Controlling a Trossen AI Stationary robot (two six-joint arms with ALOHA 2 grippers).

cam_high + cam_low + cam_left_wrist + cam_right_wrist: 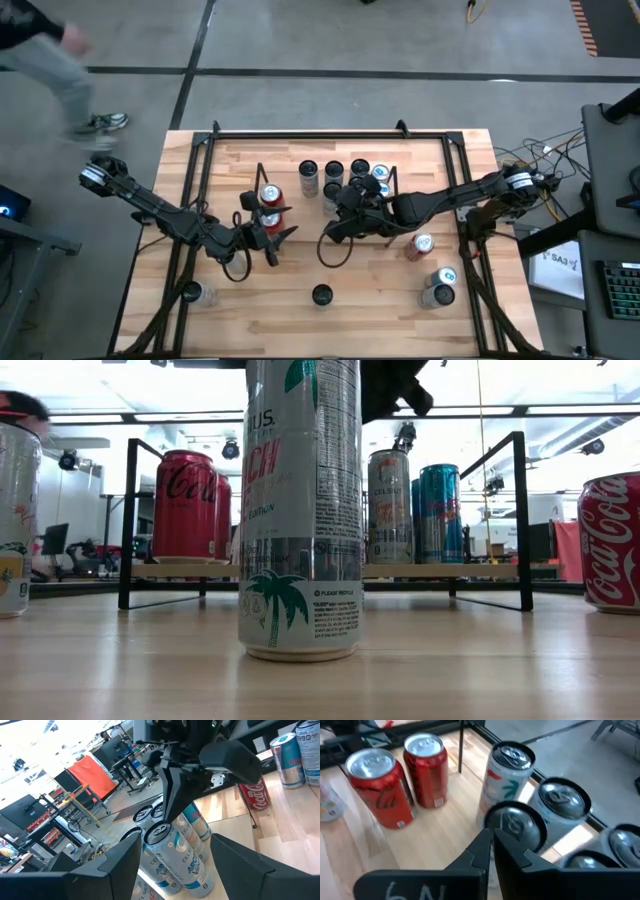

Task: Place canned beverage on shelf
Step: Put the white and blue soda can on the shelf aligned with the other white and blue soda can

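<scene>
While left claw (272,243) gapes, right claw (345,203) pinched over shelf (262,172).

Red cola cans (380,790); white can (300,510) with green palm print.

Person (45,60): blurred, and cut off by the top left edge in the high view.
Tall white can (301,510): its top ran past the low view's upper edge.
Coca-Cola can (612,542): cut off at the right edge.
Right arm (440,200): hid some shelf cans.
</scene>
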